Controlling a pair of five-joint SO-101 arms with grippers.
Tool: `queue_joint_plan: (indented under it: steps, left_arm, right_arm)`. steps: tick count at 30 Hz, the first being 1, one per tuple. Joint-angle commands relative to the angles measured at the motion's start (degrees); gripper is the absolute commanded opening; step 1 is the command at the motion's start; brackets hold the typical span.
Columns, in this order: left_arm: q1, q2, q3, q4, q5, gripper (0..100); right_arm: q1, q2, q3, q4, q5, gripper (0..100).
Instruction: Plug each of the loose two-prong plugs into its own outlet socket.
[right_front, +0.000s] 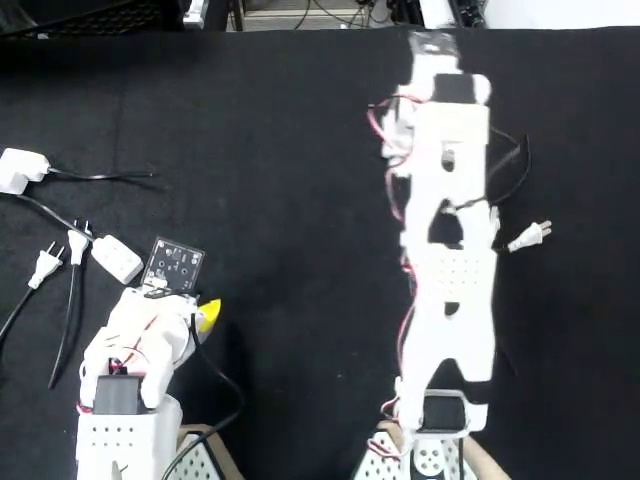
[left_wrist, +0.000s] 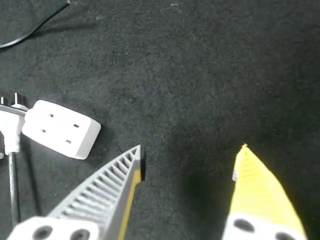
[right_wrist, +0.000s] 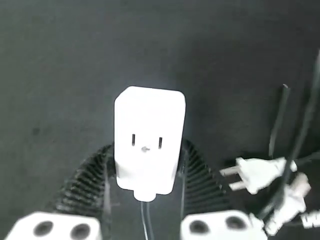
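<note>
Right gripper (right_wrist: 147, 155) has its black jaws clamped on the flanks of a white single outlet socket (right_wrist: 149, 117). The job now is a firm, square hold that leaves both slots free for the two-prong plug (right_wrist: 255, 174) lying just beside, at 3 o'clock of that arm from above. Left gripper (left_wrist: 190, 150) hangs part open and empty over the black cloth (left_wrist: 200, 65), a double outlet socket (left_wrist: 60, 129) at its 10 o'clock with another plug (left_wrist: 9, 132) against its end. Black cords (right_wrist: 276, 125) trail close by, and I reckon they could drag a plug off line.
</note>
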Motion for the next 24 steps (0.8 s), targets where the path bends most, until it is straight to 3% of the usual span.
queue_joint_plan:
  steps: [1,8,17,24]
  left_arm:
    - [0.7,-0.2,0.8,-1.1,0.1,30]
    - [0.4,-0.2,0.8,-2.5,0.4,30]
    - [0.3,-0.2,0.8,-2.6,0.4,30]
    - [0.3,-0.3,0.8,-2.7,0.4,30]
  right_arm:
    - [-3.3,-3.4,-1.3,1.6,2.7,1.1]
    - [-9.7,-13.6,9.2,1.6,5.4,1.1]
    - [-23.9,-37.0,27.6,1.3,5.6,1.1]
    - [-31.6,-47.7,47.8,1.3,13.6,1.1]
